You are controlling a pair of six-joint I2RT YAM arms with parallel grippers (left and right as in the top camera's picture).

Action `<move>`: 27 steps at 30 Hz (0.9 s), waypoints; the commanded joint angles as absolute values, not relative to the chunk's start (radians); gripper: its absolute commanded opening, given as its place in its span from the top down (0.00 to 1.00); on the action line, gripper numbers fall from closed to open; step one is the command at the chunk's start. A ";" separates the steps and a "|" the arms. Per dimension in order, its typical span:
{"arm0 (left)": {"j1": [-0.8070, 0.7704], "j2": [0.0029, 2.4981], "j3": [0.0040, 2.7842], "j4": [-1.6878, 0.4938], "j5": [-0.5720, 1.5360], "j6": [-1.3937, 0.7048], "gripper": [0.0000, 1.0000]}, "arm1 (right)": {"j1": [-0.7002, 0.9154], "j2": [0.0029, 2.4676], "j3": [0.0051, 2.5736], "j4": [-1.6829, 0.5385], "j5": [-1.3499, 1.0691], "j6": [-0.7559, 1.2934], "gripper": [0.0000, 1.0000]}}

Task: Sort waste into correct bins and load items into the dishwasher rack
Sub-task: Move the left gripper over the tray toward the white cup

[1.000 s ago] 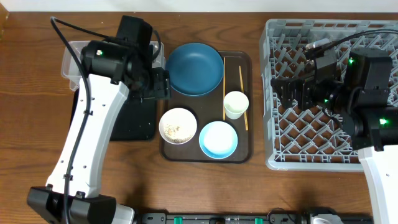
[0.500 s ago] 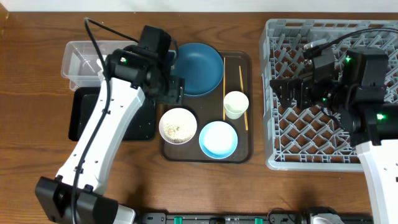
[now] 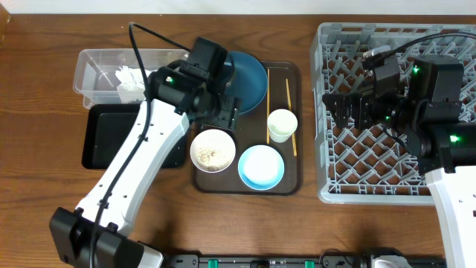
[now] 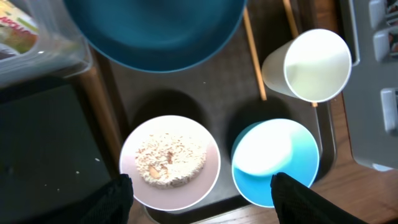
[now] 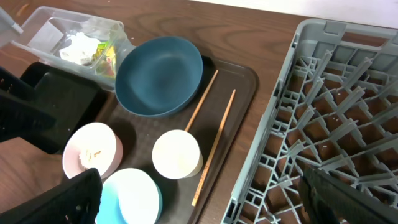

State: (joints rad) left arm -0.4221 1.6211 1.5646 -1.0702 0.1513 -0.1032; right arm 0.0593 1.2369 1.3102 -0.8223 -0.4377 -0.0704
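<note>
Dark wood-grain bench (image 3: 44,112) is running the full width of the overhead view, with a pale strip of wall (image 3: 149,6) showing along its far edge. A large square grey plastic lattice rack (image 3: 349,186) is sitting at the right end. A brown rectangular serving tray (image 3: 291,182) is lying mid-bench. It is carrying a large dark-blue bowl (image 3: 253,78) at the far side, a small white cup (image 3: 282,124) standing upright between two thin wooden chopsticks (image 3: 288,93), a small light-blue bowl (image 3: 261,166) and a small white bowl (image 3: 213,151) holding loose white rice grains (image 4: 169,158). Left of the tray, a clear plastic rectangular tub (image 3: 93,67) is holding crumpled white tissue (image 3: 130,80) and, beside it, a yellow-green printed snack wrapper (image 5: 107,53). A shallow black rectangular tray (image 3: 111,141) is lying just in front of the tub. The left jaws are hanging spread wide and empty above the brown tray, framing the white and light-blue bowls in the wrist view. The right jaws are hovering over the rack's left part, also spread wide, gripping nothing.
</note>
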 commanded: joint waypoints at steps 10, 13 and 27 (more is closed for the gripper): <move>-0.436 1.614 1.560 -1.071 0.154 -0.090 0.26 | 0.060 1.243 1.329 -0.825 -0.446 -0.072 0.01; -0.436 1.614 1.560 -1.071 0.154 -0.090 0.26 | 0.060 1.243 1.329 -0.826 -0.446 -0.072 0.01; -0.436 1.614 1.560 -1.044 0.154 -0.090 0.26 | 0.060 1.243 1.329 -0.827 -0.446 -0.072 0.01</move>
